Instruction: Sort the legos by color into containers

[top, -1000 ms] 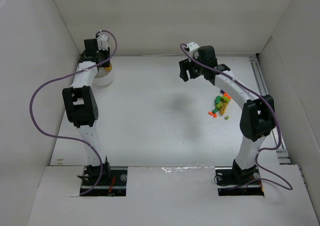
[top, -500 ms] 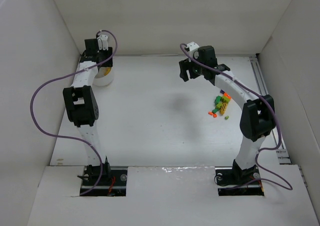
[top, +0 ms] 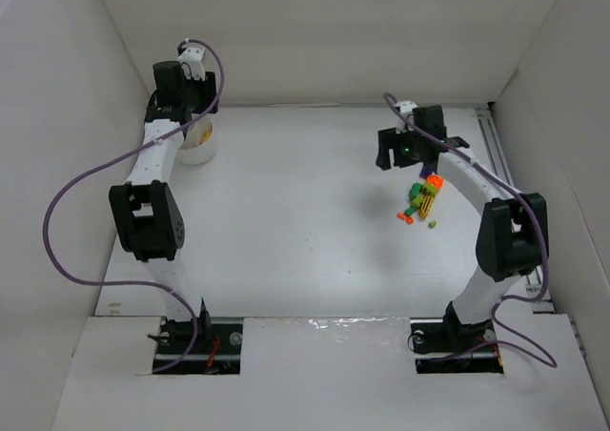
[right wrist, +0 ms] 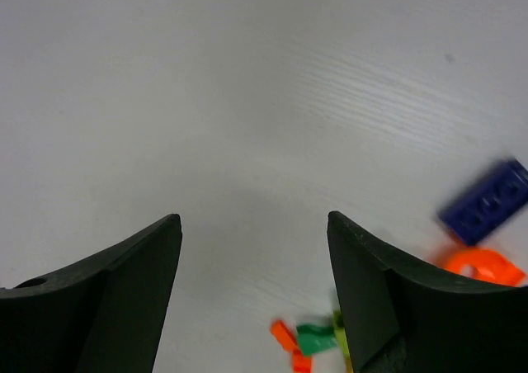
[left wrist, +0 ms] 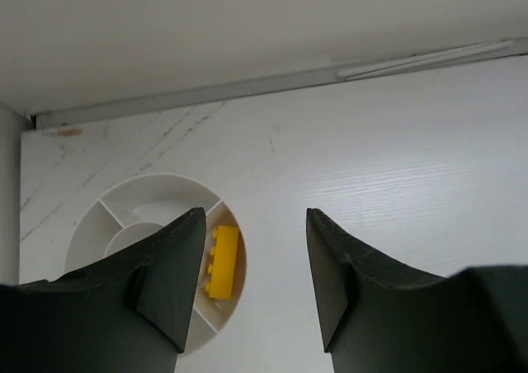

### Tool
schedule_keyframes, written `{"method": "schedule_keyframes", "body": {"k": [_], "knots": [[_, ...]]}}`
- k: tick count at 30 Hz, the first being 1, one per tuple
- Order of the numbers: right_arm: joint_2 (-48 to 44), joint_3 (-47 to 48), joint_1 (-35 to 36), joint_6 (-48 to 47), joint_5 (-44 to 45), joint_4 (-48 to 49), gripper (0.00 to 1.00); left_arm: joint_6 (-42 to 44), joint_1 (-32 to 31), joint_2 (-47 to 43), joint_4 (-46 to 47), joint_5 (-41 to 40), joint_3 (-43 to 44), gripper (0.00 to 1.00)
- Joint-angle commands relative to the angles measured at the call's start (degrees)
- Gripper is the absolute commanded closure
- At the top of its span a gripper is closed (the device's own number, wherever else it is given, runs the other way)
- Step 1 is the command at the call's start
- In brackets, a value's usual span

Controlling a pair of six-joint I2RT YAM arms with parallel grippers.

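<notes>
Looking down past my left claw (left wrist: 255, 216), I see its two fingers spread apart with nothing between them. The white bowl (left wrist: 111, 220) sits below, partly hidden behind the left finger. A yellow brick (left wrist: 223, 262) lies in the bowl's section closest to the gap, just beside that finger's inner edge. Beyond the bowl the surface (left wrist: 396, 142) runs to the back wall (left wrist: 247, 26).

My right claw (right wrist: 253, 218) is spread wide too and grips nothing. A small green brick (right wrist: 316, 338) and red-orange bits (right wrist: 286, 337) lie close to its right finger. An orange piece (right wrist: 483, 266) shows past that finger's outer side. A dark blue brick (right wrist: 487, 201), somewhat blurred, lies just beyond it.
</notes>
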Motion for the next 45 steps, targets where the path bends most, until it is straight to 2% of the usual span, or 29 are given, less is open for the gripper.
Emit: {"method": "schedule_keyframes", "body": {"k": [1, 6, 14, 18, 24, 39, 45], "knots": [[-7.0, -3.1, -7.0, 3.3, -3.3, -3.8, 0.24, 1.4, -3.6, -10.7, 6.0, 2.7, -5.8, 0.52], [-8.6, -5.7, -13.4, 3.9, -0.8, -12.8, 0.27, 2.8, -8.1, -15.6, 9.4, 0.0, -15.1, 0.5], [-11.2, -6.8, -12.9, 0.8, 6.2, -23.9, 0.29, 2.2, -8.6, -17.5, 10.5, -1.4, -19.2, 0.5], [-11.7, -8.1, -12.2, -3.6, 8.8, -27.8, 0.3, 2.2, -8.6, -18.6, 11.0, -1.9, -20.3, 0.5], [-11.7, -10.5, -11.0, -3.8, 11.3, -28.4, 0.3, 1.4, -8.6, -19.1, 12.3, -1.9, -21.5, 0.5], [-2.1, -9.3, -8.3, 3.0, 14.8, -23.3, 0.29, 0.8, -8.6, -19.1, 11.7, -2.4, -21.0, 0.5], [-0.5, -9.3, -8.3, 3.6, 18.3, -20.6, 0.35, 1.3, -8.6, -19.1, 11.7, -2.9, -20.4, 0.5]]}}
